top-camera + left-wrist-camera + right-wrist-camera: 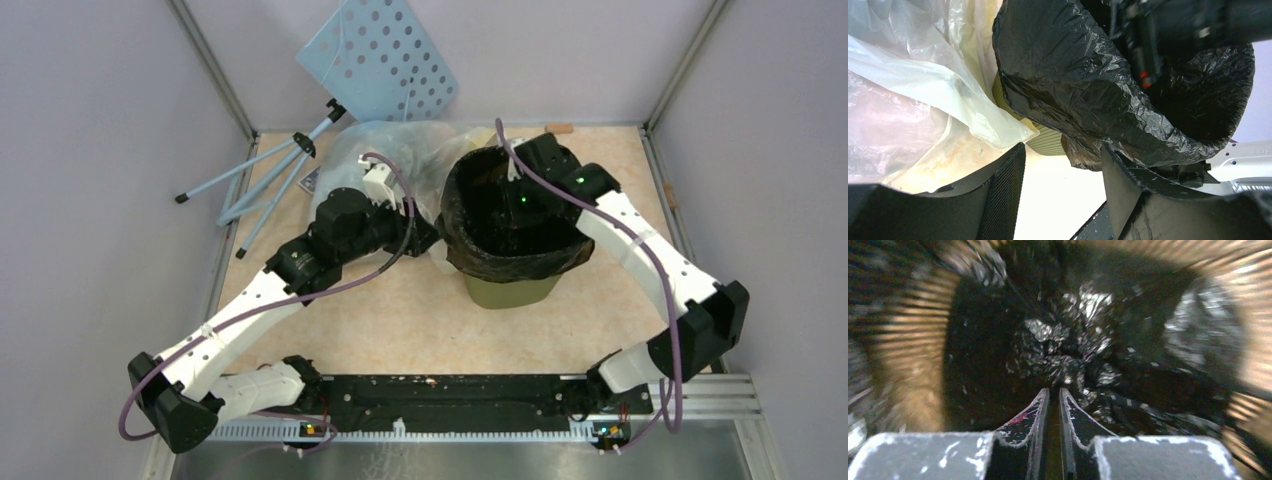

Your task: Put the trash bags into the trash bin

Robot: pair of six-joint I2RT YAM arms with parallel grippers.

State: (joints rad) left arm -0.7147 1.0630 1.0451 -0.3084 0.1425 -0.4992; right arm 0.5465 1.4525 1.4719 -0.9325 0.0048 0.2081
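Near edge of bench (400, 320): both arm bases, arms angled inward toward the middle.

Left tool (1063, 147) sits well above the bench at the left side of the trash bin (512, 292), released, fingers (1003, 190) spread wide with nothing pinched between them. Its right-side finger lies against the overhanging fold of the trash bag (500, 262); the other is clear of it.

The bin stands upright mid-bench. The black bag is inside it as a liner, its mouth open and its top edge rolled outward over the rim, covering the upper wall; only the olive lower body shows below the fold (ribbed mesh visible in the left wrist view).

The right arm reaches over the right rim and down into the bin. Right tool (1054, 390) is inside, pointing at the crumpled glossy film at the bottom, clenched to a thin slit; cannot tell if any film is caught between.

Behind and left of the bin, touching it: a clear yellowish plastic bag (395, 145). Farther left, a pale blue tripod stand (265, 175) lies tipped over. At the back wall, a pale blue perforated board (385, 55).
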